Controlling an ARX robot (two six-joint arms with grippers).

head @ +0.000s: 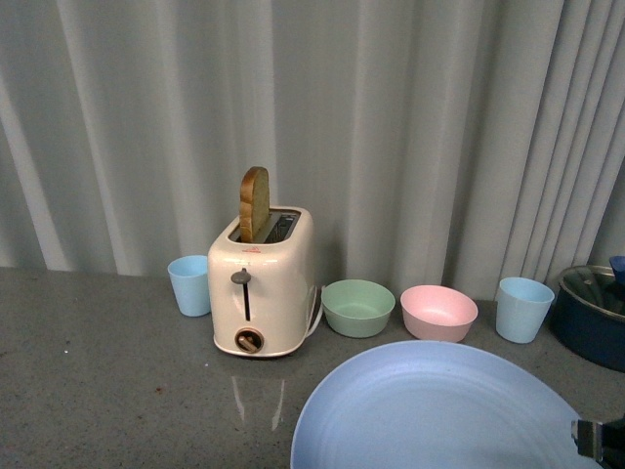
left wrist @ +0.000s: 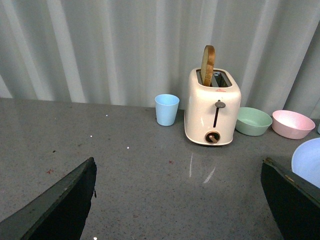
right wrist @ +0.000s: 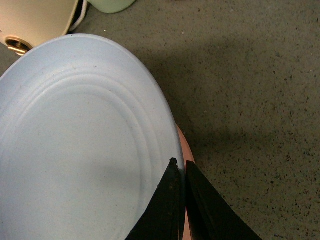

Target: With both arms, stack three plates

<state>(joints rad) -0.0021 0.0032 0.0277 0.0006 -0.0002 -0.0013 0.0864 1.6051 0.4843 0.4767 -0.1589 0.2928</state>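
Observation:
A large light blue plate (head: pixel 439 410) fills the near right of the grey counter in the front view. My right gripper (right wrist: pixel 181 162) is shut on its rim, one finger above and one below. A thin pink rim of another plate (right wrist: pixel 185 147) peeks out just under the blue plate's edge. In the front view only a dark bit of the right gripper (head: pixel 596 438) shows at the plate's right edge. My left gripper (left wrist: pixel 177 162) hangs open over bare counter with nothing between its fingers, and the blue plate's edge (left wrist: pixel 309 160) lies beside its right finger.
A cream toaster (head: pixel 262 283) with a bread slice stands mid-counter. A blue cup (head: pixel 189 284) is to its left. A green bowl (head: pixel 357 307), pink bowl (head: pixel 438 312), second blue cup (head: pixel 522 309) and dark blue pot (head: pixel 594 315) line the back right before a curtain.

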